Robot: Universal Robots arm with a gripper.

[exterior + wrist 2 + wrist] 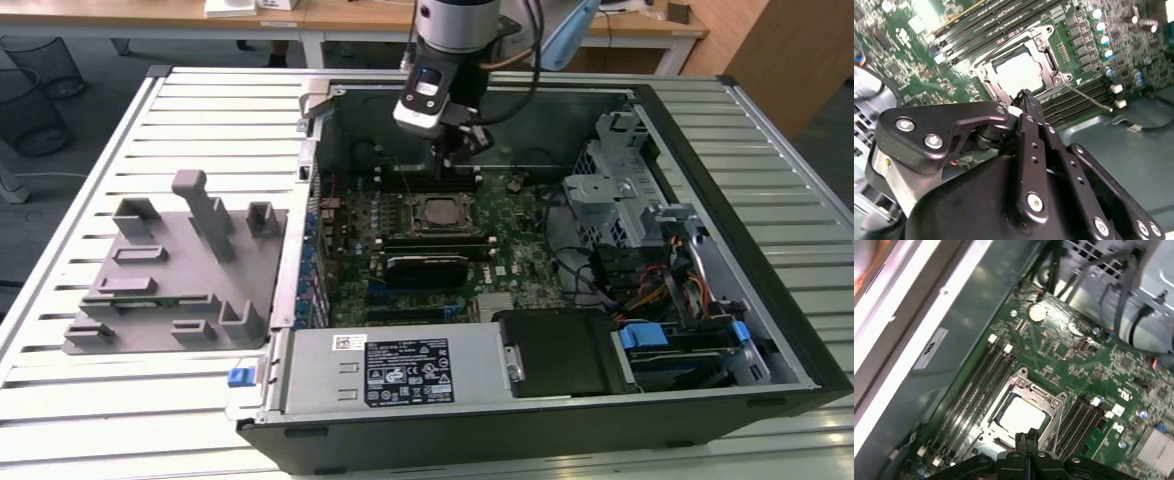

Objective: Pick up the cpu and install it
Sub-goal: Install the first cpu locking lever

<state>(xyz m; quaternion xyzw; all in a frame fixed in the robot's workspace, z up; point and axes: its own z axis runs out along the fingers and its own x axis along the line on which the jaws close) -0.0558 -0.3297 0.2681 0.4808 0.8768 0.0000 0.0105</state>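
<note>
Cpu (1021,416) sat flat inside the socket frame (1055,402) on the green motherboard (1079,365). The gripper (1026,441) hung close over its edge, fingers pressed together on nothing. Dark memory slots (979,380) flanked the socket. Farther off, beside the open computer case (787,300), a grey fixture (174,270) lay on the slatted table (134,420).
</note>
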